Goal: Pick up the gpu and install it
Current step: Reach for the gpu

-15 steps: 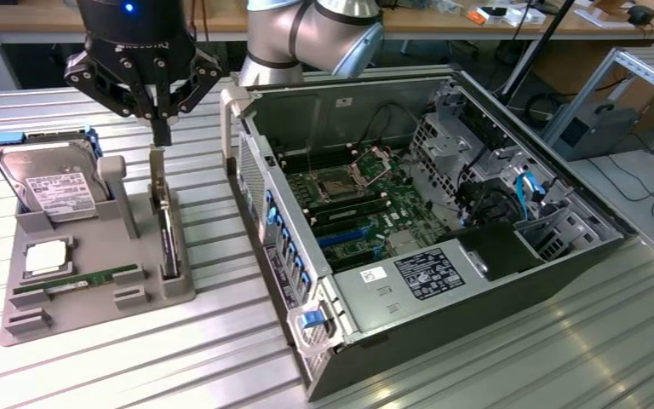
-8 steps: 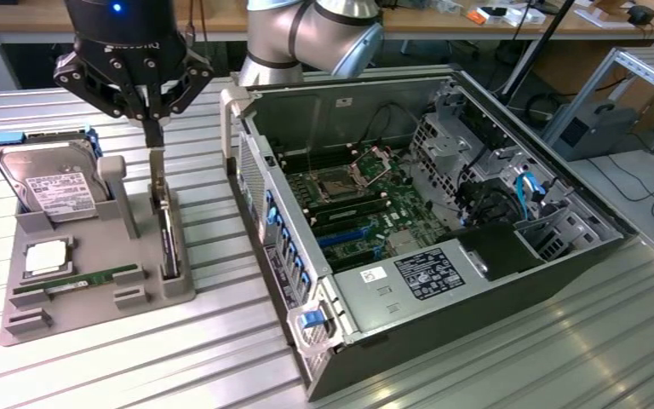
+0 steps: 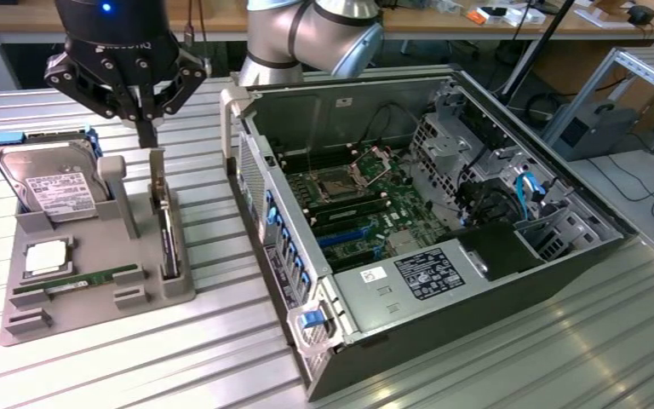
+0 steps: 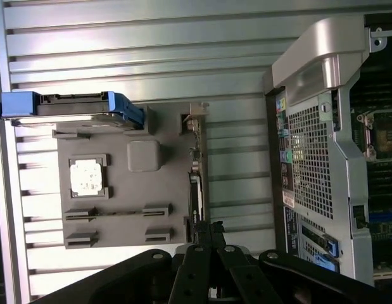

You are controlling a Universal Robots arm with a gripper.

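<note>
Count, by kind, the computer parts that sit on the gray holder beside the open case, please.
Hard drive: 1
CPU: 1
RAM stick: 1
GPU: 1
Total: 4

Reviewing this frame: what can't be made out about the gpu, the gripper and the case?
- The gpu faces: both views see it edge-on in the grey holder, which hides its lower edge.
- Gap between the shut gripper and the gpu: neither view shows it side-on, and in the wrist view the gripper covers part of the card.
- Slots on the motherboard: too small, exterior view.
- The computer case: cut off by the wrist view's edge.
</note>
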